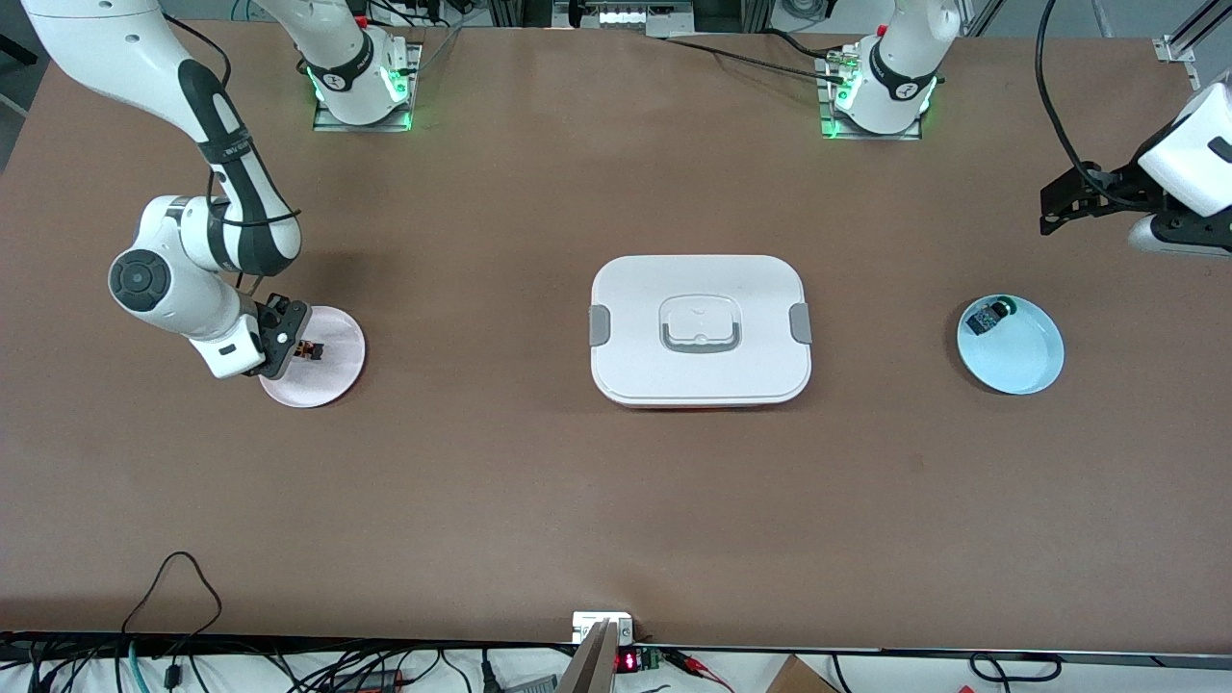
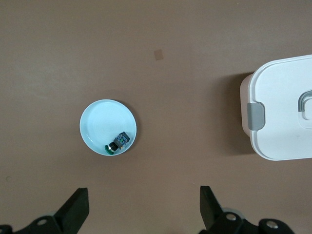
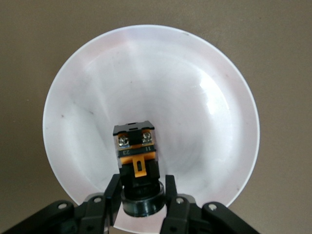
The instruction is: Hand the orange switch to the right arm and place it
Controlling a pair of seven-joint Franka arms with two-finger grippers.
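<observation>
My right gripper (image 3: 142, 194) pinches the orange switch (image 3: 138, 161) by its round black base, one finger on each side, with the terminal block and its orange tab sticking out past my fingertips. I hold it low over the pink plate (image 1: 332, 377), which sits near the right arm's end of the table, about midway between the robots' edge and the camera's edge. From the wrist view I cannot tell whether the switch is already touching the plate or just above it.

The step, as I judge it, is the placing. To do it well I should come straight down until the switch body rests on the flat middle of the plate, not on the sloped rim, where it could roll. Then I should spread my fingers slowly and evenly, so neither drags the switch sideways, and lift straight up without brushing the tab.

My left gripper (image 1: 1064, 204) waits with its fingers spread, up in the air near the left arm's end of the table, over bare table beside the blue plate (image 1: 1030, 371). That plate holds a small black part with a green cap (image 1: 991, 314). The white box (image 1: 700, 329) sits closed at the table's middle.
</observation>
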